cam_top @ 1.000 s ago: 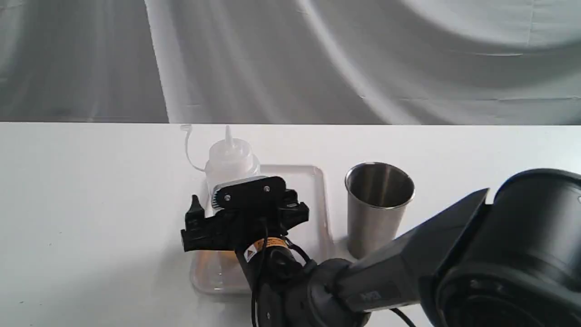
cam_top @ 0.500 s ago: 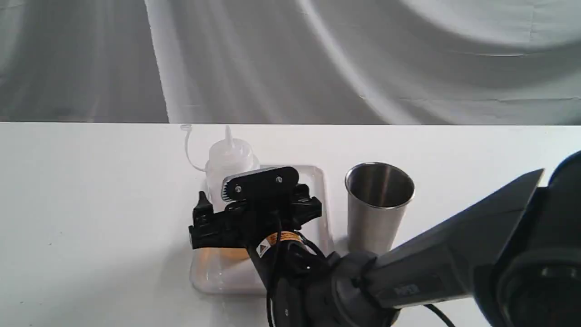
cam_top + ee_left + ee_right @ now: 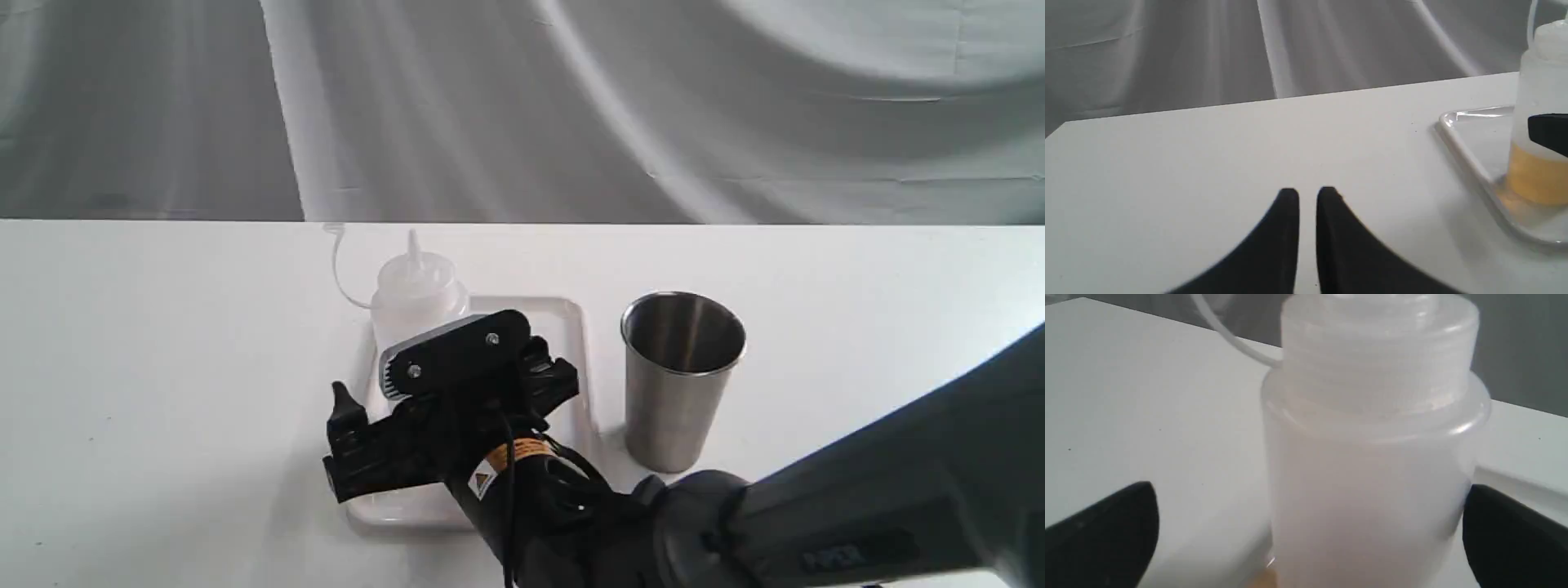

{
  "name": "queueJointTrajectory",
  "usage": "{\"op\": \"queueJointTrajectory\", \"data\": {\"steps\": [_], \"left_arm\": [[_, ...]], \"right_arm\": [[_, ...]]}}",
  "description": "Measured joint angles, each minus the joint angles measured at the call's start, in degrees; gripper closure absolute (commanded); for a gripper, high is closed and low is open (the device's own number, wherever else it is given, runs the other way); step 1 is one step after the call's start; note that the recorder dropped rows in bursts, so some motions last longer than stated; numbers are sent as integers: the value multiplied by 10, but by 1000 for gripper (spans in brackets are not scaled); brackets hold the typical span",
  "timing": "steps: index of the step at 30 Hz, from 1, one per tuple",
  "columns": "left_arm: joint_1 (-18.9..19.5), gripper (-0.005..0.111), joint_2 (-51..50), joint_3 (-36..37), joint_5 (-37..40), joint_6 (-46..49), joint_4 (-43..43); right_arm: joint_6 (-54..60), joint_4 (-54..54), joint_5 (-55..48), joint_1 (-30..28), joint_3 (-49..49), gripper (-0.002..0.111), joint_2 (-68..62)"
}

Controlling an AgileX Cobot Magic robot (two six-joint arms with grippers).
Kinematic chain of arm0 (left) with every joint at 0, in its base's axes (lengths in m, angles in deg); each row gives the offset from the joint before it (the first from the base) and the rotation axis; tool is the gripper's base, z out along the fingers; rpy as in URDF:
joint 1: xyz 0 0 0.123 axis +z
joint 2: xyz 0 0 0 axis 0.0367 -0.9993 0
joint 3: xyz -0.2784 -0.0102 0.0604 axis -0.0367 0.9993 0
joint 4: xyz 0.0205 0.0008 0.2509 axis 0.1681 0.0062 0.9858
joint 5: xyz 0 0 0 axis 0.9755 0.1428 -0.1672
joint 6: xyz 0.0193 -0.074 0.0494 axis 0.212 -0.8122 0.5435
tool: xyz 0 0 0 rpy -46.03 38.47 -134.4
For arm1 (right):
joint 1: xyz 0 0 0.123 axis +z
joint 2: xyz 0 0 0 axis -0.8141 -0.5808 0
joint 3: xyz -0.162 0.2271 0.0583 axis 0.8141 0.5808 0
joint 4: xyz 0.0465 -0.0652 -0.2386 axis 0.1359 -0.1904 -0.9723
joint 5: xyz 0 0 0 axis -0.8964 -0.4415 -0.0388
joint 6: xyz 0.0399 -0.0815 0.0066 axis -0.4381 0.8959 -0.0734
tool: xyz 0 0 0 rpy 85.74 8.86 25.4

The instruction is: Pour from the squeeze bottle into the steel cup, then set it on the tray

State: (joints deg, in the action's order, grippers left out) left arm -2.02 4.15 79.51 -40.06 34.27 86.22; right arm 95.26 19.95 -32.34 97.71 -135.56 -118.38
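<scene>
The squeeze bottle (image 3: 416, 290) stands upright on the white tray (image 3: 571, 327), with amber liquid low inside it (image 3: 1535, 175). My right gripper (image 3: 445, 392) is open at the bottle's near side, level with its body. In the right wrist view the bottle (image 3: 1372, 465) fills the space between the two black fingers (image 3: 1106, 531); one finger is well clear of it and the other is close beside it. The steel cup (image 3: 678, 384) stands upright on the table just right of the tray. My left gripper (image 3: 1308, 194) is shut over bare table, left of the tray (image 3: 1461, 143).
The bottle's cap strap (image 3: 339, 269) curls up and to the left of the nozzle. The right arm's large dark links (image 3: 816, 523) fill the lower right of the exterior view. A grey cloth backdrop (image 3: 522, 106) hangs behind the table's far edge.
The right gripper rose a little to the right, then dropped back and tilted, open throughout. The arm's big links swung lower and rightward. Bottle, cup and tray have not moved.
</scene>
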Motion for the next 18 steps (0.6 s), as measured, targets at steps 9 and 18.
{"op": "queueJointTrajectory", "data": {"steps": [9, 18], "left_arm": [[0, 98, 0, 0, 0, 0, 0], [0, 98, 0, 0, 0, 0, 0]], "right_arm": [[1, 35, 0, 12, 63, 3, 51], [29, 53, 0, 66, 122, 3, 143]]}}
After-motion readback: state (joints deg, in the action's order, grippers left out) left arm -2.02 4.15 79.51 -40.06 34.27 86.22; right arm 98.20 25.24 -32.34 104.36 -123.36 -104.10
